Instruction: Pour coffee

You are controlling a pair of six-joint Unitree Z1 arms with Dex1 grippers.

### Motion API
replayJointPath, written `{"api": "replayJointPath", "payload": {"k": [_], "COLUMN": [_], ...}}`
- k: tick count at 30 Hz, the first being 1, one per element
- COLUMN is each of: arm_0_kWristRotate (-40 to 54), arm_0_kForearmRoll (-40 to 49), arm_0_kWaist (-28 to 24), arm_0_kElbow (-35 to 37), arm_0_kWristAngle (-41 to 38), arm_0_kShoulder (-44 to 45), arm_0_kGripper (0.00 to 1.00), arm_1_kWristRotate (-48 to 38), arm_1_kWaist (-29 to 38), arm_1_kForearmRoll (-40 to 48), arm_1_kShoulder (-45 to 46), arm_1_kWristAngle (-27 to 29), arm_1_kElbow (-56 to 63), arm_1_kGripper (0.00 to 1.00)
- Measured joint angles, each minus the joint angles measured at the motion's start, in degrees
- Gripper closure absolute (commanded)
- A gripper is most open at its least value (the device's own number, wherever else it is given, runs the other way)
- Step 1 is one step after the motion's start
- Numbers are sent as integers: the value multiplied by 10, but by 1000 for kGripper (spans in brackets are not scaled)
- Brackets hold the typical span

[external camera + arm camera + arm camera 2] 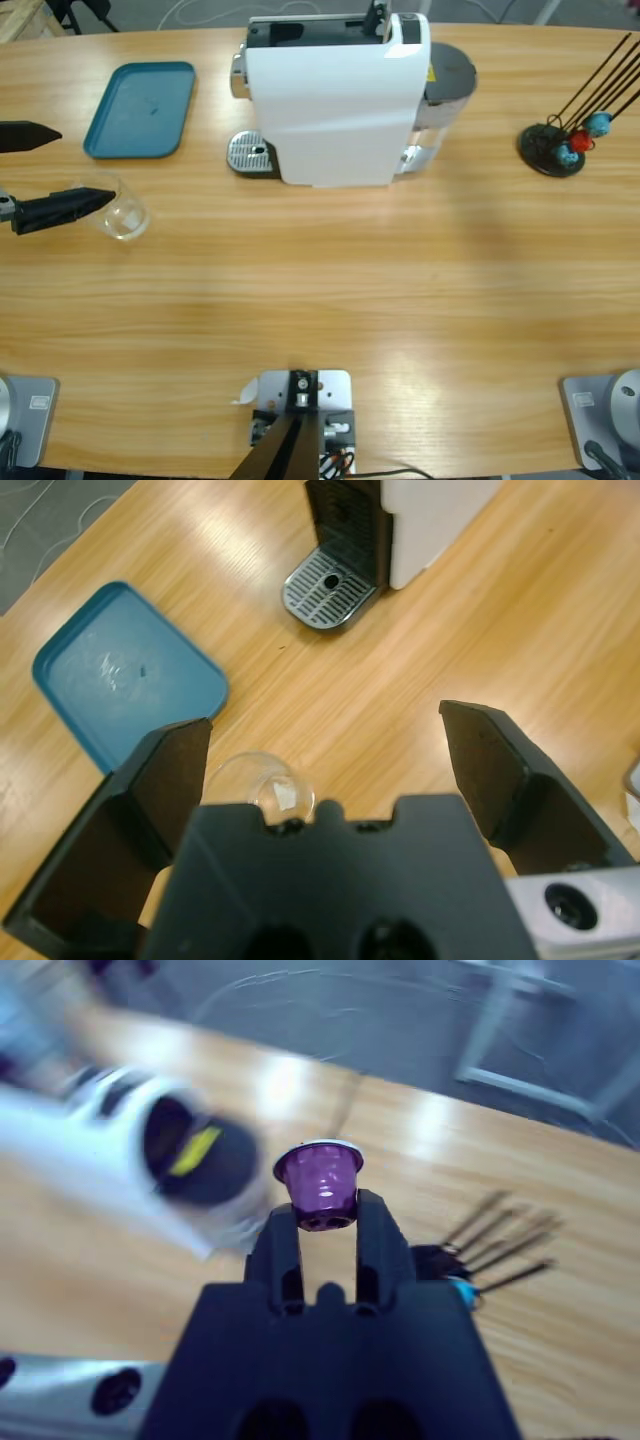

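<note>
The left gripper (325, 770) hangs spread wide over the empty glass (262, 785) near the table's (330, 290) left edge, apparently ready to grasp it. The right gripper (322, 1222) pinches a purple capsule (320, 1182) for the coffee machine (335, 95). No coffee shows yet.

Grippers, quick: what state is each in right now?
Left gripper: open, holding nothing, by the clear glass.
Right gripper: shut on the purple capsule.

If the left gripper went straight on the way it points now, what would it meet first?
Most likely the clear glass by the left gripper, whose fingers are open. In the left wrist view the glass sits off-centre beside one finger; depth is unclear.
</note>
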State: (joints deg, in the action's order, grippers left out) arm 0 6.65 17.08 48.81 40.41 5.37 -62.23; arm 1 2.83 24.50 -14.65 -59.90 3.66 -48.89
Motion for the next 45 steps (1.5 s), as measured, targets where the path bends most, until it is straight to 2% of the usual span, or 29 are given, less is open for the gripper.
{"api": "replayJointPath", "payload": {"k": [4,7,10,14,19,23,32,38,45], "arm_0_kWristRotate": [-5,-5,-5,-5,-5,-5,-12,-20,-20], "arm_0_kForearmRoll": [0,0,0,0,0,0,0,0,0], "arm_0_kWaist": [0,-12,-32,-44,-46,-46,-46,-46,-46], "arm_0_kElbow": [-2,-3,-3,-4,-6,-7,-12,-12,-12], "arm_0_kWristAngle": [15,33,48,50,50,50,50,50,50], "arm_0_kShoulder": [11,24,31,39,41,41,41,41,41], "arm_0_kGripper": [0,0,0,0,0,0,0,0,0], "arm_1_kWristRotate": [52,106,158,208,251,281,317,319,319], "arm_1_kWaist": [117,197,243,268,274,273,243,217,216], "arm_1_kForearmRoll": [-37,-48,-53,-93,-134,-146,-147,-146,-146], "arm_1_kShoulder": [-3,-43,-115,-221,-336,-389,-444,-457,-465], "arm_1_kWristAngle": [-36,-65,-90,-120,-124,-105,-84,-60,-60], "arm_1_kElbow": [-7,-53,-125,-260,-407,-457,-471,-472,-472], "arm_1_kGripper": [1000,1000,1000,1000,1000,1000,1000,1000,1000]}}
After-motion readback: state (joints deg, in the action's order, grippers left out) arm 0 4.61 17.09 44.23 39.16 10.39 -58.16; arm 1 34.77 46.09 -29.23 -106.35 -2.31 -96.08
